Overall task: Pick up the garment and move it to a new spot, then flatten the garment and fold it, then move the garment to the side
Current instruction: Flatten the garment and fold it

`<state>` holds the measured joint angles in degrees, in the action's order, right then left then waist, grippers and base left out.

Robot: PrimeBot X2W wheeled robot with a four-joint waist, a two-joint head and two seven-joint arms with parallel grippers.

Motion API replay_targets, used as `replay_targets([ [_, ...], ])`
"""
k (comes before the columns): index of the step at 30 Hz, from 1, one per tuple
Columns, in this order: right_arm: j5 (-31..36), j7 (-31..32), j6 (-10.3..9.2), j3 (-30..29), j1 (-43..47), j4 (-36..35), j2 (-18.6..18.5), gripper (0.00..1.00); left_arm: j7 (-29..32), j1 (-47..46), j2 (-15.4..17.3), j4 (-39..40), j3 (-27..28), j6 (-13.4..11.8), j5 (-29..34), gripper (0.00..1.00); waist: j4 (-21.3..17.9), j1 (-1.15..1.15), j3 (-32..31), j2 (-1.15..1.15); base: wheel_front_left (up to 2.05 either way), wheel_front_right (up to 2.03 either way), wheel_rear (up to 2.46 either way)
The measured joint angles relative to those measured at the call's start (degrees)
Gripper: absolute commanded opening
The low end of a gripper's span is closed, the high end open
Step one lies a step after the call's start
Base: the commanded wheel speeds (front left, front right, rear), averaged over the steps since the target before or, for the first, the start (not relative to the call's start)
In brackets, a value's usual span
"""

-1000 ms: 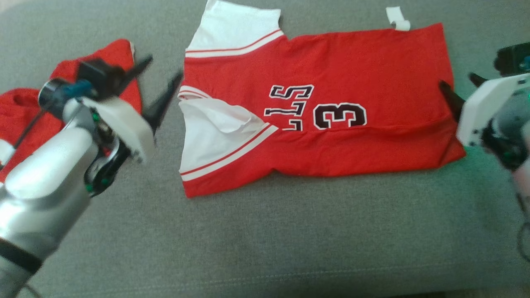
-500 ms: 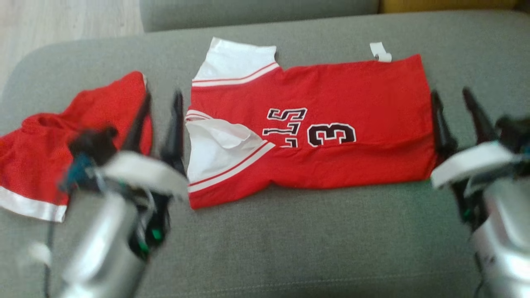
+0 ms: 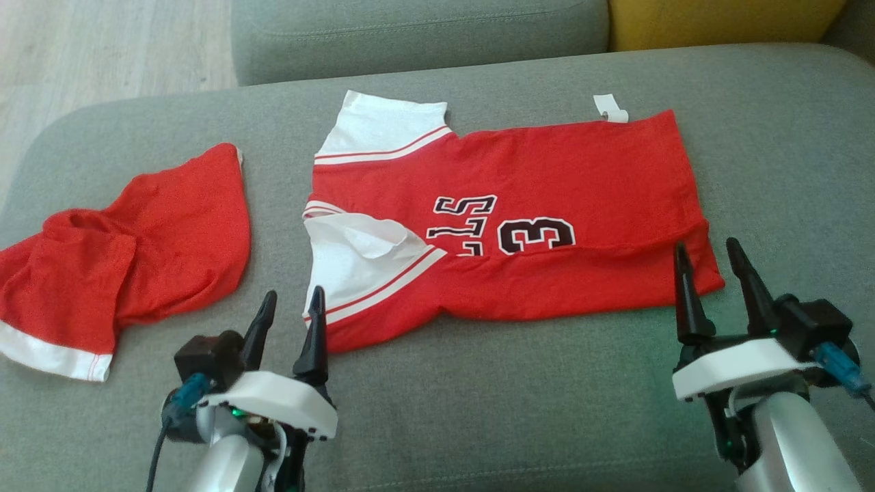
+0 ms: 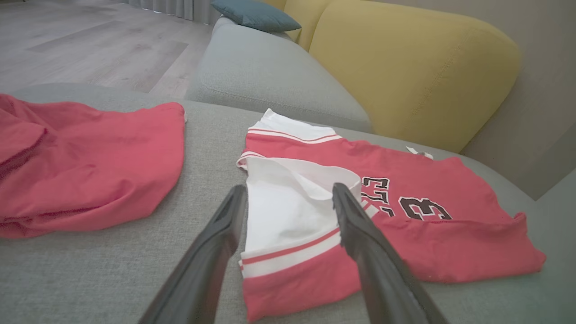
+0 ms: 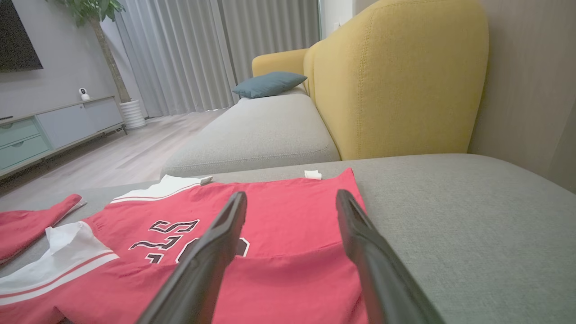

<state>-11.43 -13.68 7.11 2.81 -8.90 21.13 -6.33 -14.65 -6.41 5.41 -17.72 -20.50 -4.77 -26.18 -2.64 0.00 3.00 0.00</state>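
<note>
2 hands sit low in my head view, fingers pointing up and spread wide, holding nothing: the left hand (image 3: 294,292) by the near white sleeve, the right hand (image 3: 705,244) over the hem corner. 1 second ago they flanked the short ends of the red short-sleeved jersey with white sleeves and a black 3 (image 3: 547,178); both have since drawn back toward me, and the camera has lifted. The jersey lies flat, folded lengthwise, on the grey fabric sofa cushion (image 3: 478,410), apart from the crumpled red cloth with a white hem (image 3: 157,232) on its left.
</note>
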Motion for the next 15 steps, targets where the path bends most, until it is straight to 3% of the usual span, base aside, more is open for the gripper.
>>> replay_targets([
  [15,1.4,2.2,0.00,-1.4,0.1,-4.0,0.9,1.00,3.2,-5.3,-0.6,-16.0,0.6,-0.8,4.0,1.00,-1.4,0.00,1.2,0.00,0.00,0.00,0.00],
])
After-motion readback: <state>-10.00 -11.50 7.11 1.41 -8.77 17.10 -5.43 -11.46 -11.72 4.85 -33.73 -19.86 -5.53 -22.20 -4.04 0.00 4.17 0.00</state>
